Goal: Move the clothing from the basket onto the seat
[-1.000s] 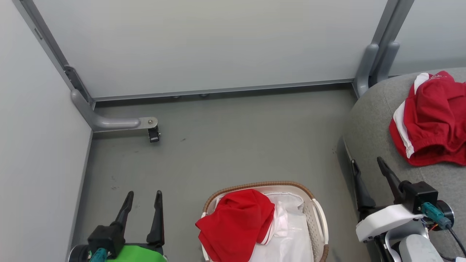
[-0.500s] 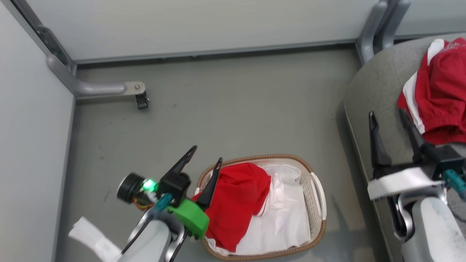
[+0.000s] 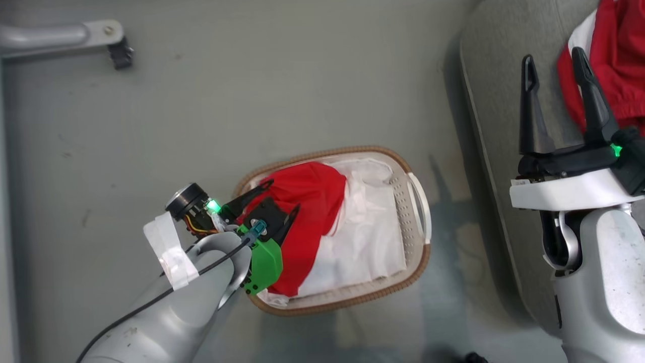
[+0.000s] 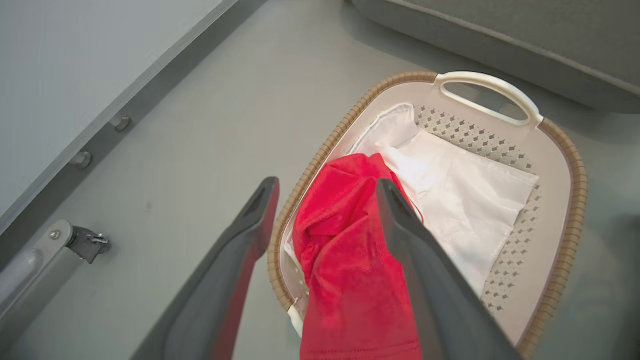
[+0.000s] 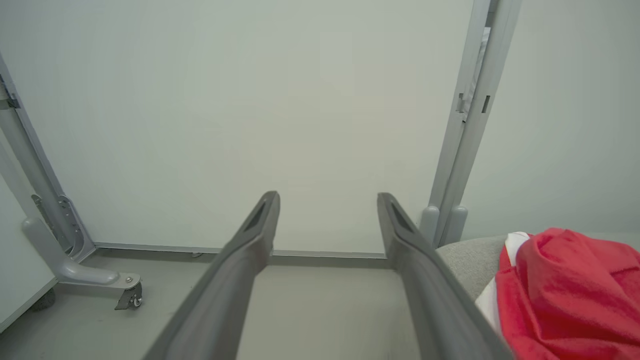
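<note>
Grey floor [image 3: 302, 75] holds basket [image 3: 347, 301], white sheet [image 3: 368, 237] beside its clothing [image 3: 307, 201].

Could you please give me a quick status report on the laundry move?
Left gripper open over red garment in basket. Right gripper open by sofa. Second garment on sofa. White sheet alongside target.

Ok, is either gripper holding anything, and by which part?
Nothing is held. The left gripper hangs with jaws open astride the red garment in the laundry basket, not closed on it; the right gripper is open and empty by the sofa.
</note>
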